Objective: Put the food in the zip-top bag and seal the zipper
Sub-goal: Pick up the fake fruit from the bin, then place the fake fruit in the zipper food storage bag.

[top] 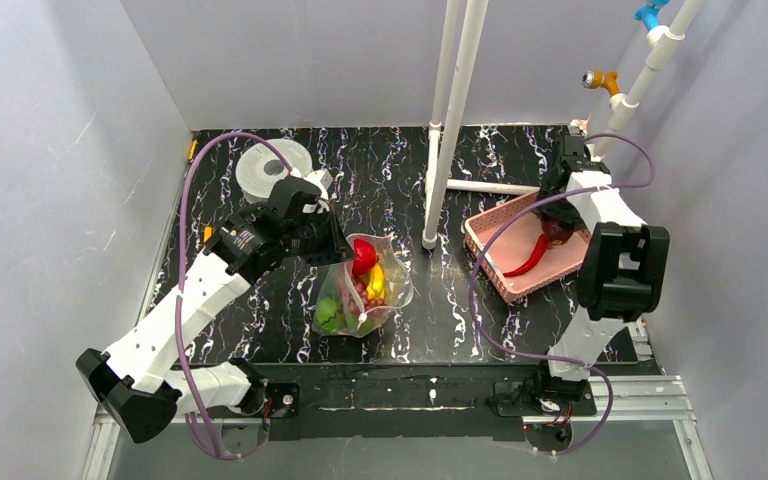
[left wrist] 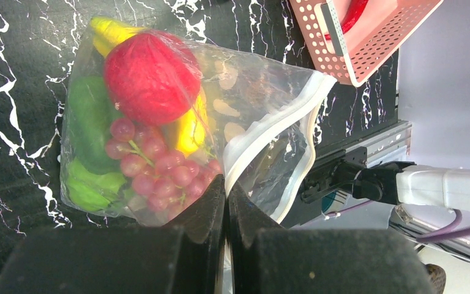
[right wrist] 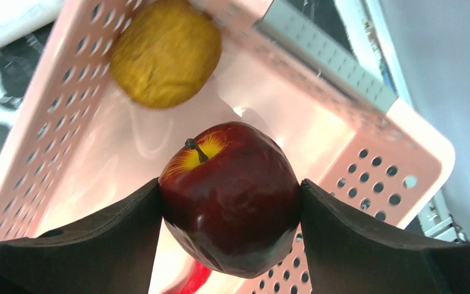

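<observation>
The clear zip-top bag [top: 365, 285] lies mid-table, its mouth open. It holds a red round fruit [left wrist: 150, 76], purple grapes [left wrist: 159, 168], a green vegetable [left wrist: 89, 122] and a yellow piece [left wrist: 190, 131]. My left gripper [top: 332, 240] is shut on the bag's mouth edge, pinching the whitish zipper strip [left wrist: 281, 116] between its fingertips [left wrist: 211, 202]. My right gripper [top: 557, 228] is over the pink basket [top: 500, 265], shut on a dark red apple [right wrist: 229, 202]. A red chili [top: 527, 258] and a yellow-brown fruit [right wrist: 165, 52] lie in the basket.
White pipes [top: 450, 120] stand upright between bag and basket, with a crossbar on the table behind the basket. A grey-white spool [top: 270, 170] sits at the back left. Grey walls close in both sides; a metal rail [top: 650, 395] runs along the front.
</observation>
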`<action>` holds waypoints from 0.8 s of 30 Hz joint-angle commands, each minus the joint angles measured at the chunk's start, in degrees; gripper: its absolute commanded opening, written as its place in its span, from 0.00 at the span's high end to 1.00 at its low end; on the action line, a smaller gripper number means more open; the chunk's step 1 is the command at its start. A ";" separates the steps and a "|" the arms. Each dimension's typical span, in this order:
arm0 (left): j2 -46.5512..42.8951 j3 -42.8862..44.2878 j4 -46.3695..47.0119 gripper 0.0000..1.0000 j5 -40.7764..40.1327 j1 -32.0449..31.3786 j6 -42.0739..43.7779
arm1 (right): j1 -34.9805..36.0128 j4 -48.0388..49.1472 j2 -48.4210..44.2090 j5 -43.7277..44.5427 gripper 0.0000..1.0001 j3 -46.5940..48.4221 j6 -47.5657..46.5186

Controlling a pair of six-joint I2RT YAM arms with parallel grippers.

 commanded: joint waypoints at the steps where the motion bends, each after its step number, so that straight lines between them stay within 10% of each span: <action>1: -0.21 1.05 -0.56 1.00 0.78 0.16 0.16 | 1.23 4.26 -8.80 -7.59 0.99 -5.79 1.33; 11: 0.41 0.24 0.13 1.00 1.31 0.15 0.22 | 2.60 14.41 -28.82 -33.50 0.99 -26.14 1.11; 24: 1.15 -0.15 1.09 1.00 2.04 0.14 0.06 | 6.15 9.48 -43.31 -52.70 0.99 -20.97 -2.20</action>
